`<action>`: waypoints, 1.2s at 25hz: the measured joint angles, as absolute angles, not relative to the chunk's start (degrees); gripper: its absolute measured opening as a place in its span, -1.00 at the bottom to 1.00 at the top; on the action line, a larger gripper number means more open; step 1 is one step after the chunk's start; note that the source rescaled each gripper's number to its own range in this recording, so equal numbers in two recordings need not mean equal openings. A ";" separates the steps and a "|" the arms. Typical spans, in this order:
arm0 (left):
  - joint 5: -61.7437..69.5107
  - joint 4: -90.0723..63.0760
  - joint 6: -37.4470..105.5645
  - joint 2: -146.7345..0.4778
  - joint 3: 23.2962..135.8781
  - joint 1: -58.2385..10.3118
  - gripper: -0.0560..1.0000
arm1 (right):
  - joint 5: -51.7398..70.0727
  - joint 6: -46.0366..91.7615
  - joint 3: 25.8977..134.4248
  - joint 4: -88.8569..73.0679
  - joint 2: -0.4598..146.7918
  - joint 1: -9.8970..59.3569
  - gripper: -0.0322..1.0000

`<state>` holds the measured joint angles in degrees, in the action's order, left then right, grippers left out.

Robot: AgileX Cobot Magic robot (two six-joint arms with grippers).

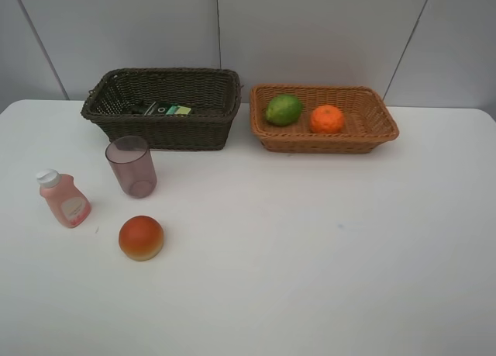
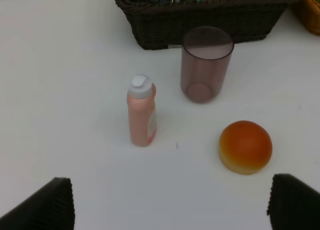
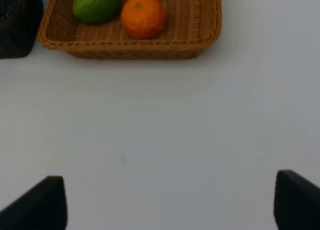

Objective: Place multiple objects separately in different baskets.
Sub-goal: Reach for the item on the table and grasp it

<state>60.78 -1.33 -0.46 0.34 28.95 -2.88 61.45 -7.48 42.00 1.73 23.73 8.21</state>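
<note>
On the left half of the worktop (image 1: 310, 255), loose and not yet sorted: red-orange round fruit (image 1: 141, 237) nearest the front edge, pink white-capped bottle (image 1: 63, 199) upright to its left and a little farther back, translucent purple cup (image 1: 131, 166) upright behind both, just in front of the dark brown basket (image 1: 163, 131). Inside that basket, lying flat, only the dark pump bottle (image 1: 167, 108). Over in the light tan basket (image 1: 325, 145), side by side, green lime (image 1: 284, 109) and orange tangerine (image 1: 327, 119). Reads as about half done: three items binned, three to go, fruit apparently meant for the tan basket and containers for the dark one. Looks like the start of a fresh pick. Left claw (image 2: 172, 202) spread as wide as it goes, holding nothing, poised above the worktop with fruit, bottle and cup all ahead of it. Right claw (image 3: 172, 200) also parted and empty, over bare worktop in front of the tan basket. Neither arm showing from the high camera. Next, by judgement: bring the left claw down over one loose item, most likely the near fruit, centre the jaws on its round sides, close gently, lift clear of bottle and cup. Worth care: smooth fruit apt to roll, tall bottle easy to tip.
</note>
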 joint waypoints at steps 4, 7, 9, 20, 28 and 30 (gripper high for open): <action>60.78 -1.33 -0.46 0.34 28.95 -2.88 0.99 | 61.01 -7.48 37.35 1.73 14.36 8.21 0.36; 60.78 -1.33 -0.46 0.34 28.95 -2.88 0.99 | 60.84 -7.45 34.29 1.99 9.33 8.21 0.36; 60.78 -1.33 -0.46 0.34 28.95 -2.88 0.99 | 60.84 -7.45 32.51 3.23 6.39 8.21 0.36; 60.78 -1.33 -0.46 0.34 28.95 -2.88 0.99 | 60.84 -7.45 30.08 5.18 -0.23 7.95 0.36; 60.78 -1.28 -0.46 0.34 28.95 -2.88 0.99 | 60.84 -7.45 30.08 5.20 -0.23 0.66 0.36; 60.78 -1.28 -0.46 0.34 28.95 -2.88 0.99 | 60.84 -7.41 30.08 5.20 -0.23 -0.33 0.36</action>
